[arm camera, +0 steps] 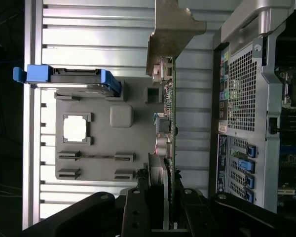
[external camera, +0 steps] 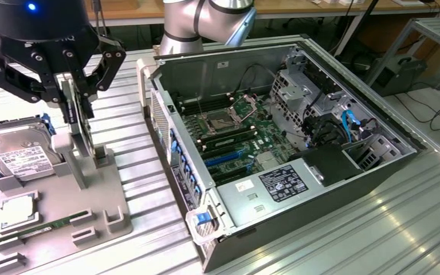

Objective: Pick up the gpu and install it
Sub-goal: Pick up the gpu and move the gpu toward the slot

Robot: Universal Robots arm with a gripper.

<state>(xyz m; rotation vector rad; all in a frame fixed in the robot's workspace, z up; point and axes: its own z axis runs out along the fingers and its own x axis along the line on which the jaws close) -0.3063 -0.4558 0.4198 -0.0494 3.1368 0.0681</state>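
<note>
The gpu [external camera: 82,150] stands edge-on in the grey holder [external camera: 59,197] on the tabletop [external camera: 155,229], beside the open computer case [external camera: 204,69]. The gripper [external camera: 73,109] has its fingers pinched on the card's top edge. It looks light, stiff and fragile to me, best held by the bare board, clear of the fan.

Tight by the tray, open above the case
Tool [external camera: 73,97] sits over the graphics card [external camera: 79,140] standing in the grey tray [external camera: 90,229]. Hard drive [external camera: 18,154] crowds the exterior view's left; case wall [external camera: 158,123] is near on the right, with a bare table [external camera: 128,120] strip between. Case top is open: drive cage [external camera: 297,86], blue cables [external camera: 350,123] and black cover [external camera: 334,163] fill one end, and the board slots [external camera: 224,157] are unobstructed.
</note>
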